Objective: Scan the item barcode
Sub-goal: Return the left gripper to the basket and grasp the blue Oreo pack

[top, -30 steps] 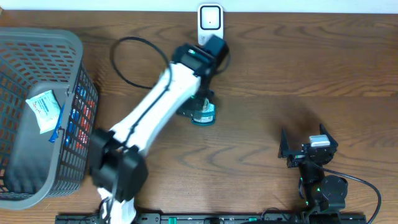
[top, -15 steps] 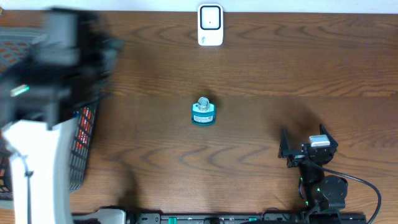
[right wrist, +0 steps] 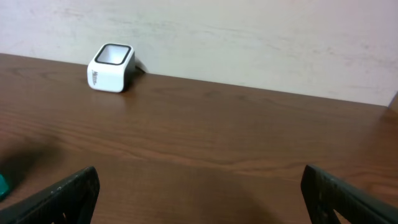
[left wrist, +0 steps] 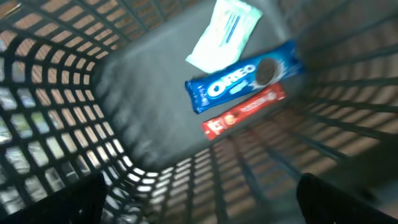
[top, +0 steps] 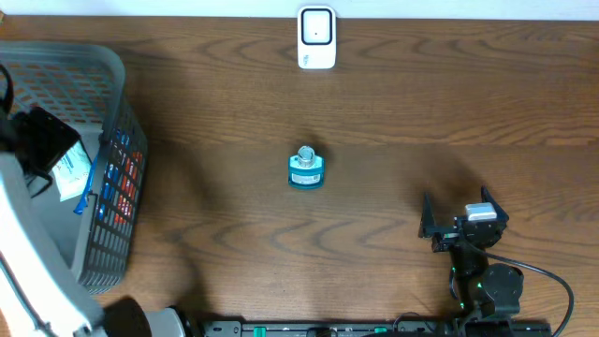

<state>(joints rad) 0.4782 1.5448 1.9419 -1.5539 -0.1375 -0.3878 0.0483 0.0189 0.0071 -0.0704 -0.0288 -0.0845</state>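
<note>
A small teal item (top: 305, 170) with a silver top stands alone mid-table; its edge shows at the far left of the right wrist view (right wrist: 2, 185). The white barcode scanner (top: 316, 37) sits at the table's back edge (right wrist: 111, 67). My left gripper (left wrist: 199, 202) hangs open and empty over the grey basket (top: 103, 70), above a blue Oreo pack (left wrist: 242, 84), a red bar (left wrist: 244, 112) and a white packet (left wrist: 224, 34). Resting at the front right, my right gripper (top: 457, 215) is open and empty, facing the scanner (right wrist: 199, 193).
The basket fills the left end of the table, and its mesh walls (left wrist: 56, 106) are below the left gripper. The left arm (top: 28, 253) reaches over the basket's near side. A pale wall (right wrist: 249, 37) rises behind the scanner.
My left arm has swung away from the teal item near the scanner to over the basket at the left. The teal item stays standing on the table. The right arm has not moved.
</note>
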